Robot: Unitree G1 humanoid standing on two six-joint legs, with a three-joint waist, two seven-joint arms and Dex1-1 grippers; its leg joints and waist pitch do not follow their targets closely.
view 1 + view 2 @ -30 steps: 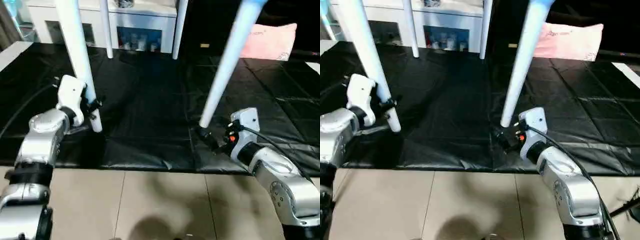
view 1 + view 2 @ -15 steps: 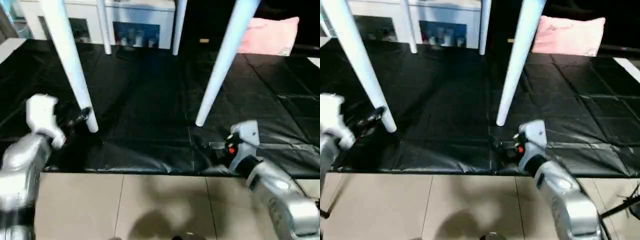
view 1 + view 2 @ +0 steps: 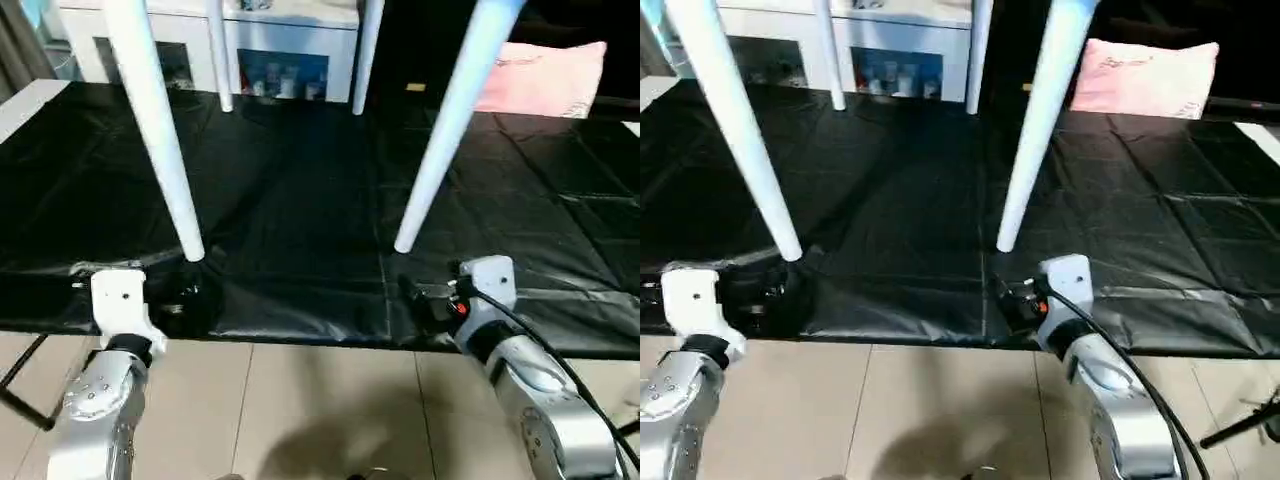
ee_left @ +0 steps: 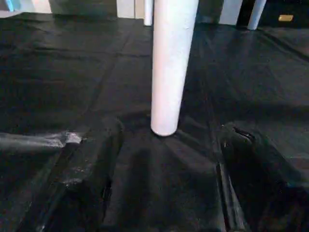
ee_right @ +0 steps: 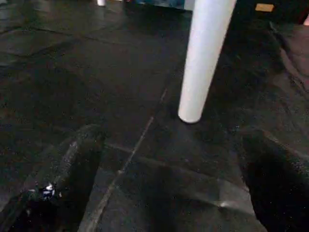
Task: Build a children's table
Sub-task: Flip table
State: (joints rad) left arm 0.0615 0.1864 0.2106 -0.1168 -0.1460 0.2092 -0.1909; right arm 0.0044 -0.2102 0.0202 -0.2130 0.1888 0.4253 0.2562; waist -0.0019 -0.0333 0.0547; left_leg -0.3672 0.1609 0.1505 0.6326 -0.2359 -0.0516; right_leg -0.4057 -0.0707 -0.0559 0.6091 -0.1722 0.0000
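Four white tapered legs of the children's table are seen standing on a black mat [image 3: 300, 200] that is spread over a work table [image 3: 320, 410]. The near left leg [image 3: 155, 120] and the near right leg [image 3: 445, 130] both slant, and their feet rest on the mat a little way in from its near edge. The far left leg [image 3: 218, 55] and the far right leg [image 3: 365, 55] are planted towards the far side of the mat. The tabletop is cut off above the head views.

The left gripper [image 3: 178, 293] is held low at the near edge of the mat, just on the near side of the near left leg's foot. Its fingers [image 4: 82, 188] are spread apart and nothing is grasped; the leg's foot is seen beyond them, untouched.

The right gripper [image 3: 425, 297] is likewise held low at the mat's near edge, just short of the near right leg's foot. Its fingers [image 5: 63, 179] are spread wide and are released, with the foot seen clear between and beyond them.

A white cabinet [image 3: 270, 50] with glass doors is seen behind the far legs, and a pink pillow [image 3: 545, 80] lies at the far right.
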